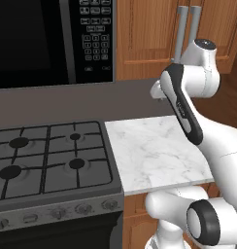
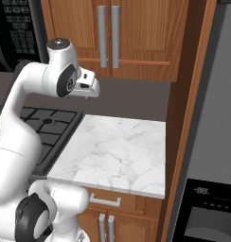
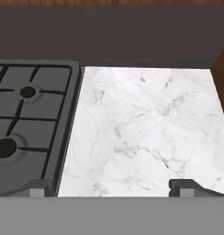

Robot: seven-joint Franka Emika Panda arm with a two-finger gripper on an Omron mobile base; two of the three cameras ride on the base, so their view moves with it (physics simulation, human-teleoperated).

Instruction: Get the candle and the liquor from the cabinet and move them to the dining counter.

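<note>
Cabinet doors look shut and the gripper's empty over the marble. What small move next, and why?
Probably raise the open gripper toward the cabinet's grey bar handles. Both doors are closed, so candle and liquor stay hidden until one door is pulled open.

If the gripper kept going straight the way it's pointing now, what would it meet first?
Most likely the small marble slab beside the stove. The open gripper looks down and forward over bare marble, with nothing standing between its fingertips and the stone. Depth is uncertain.
</note>
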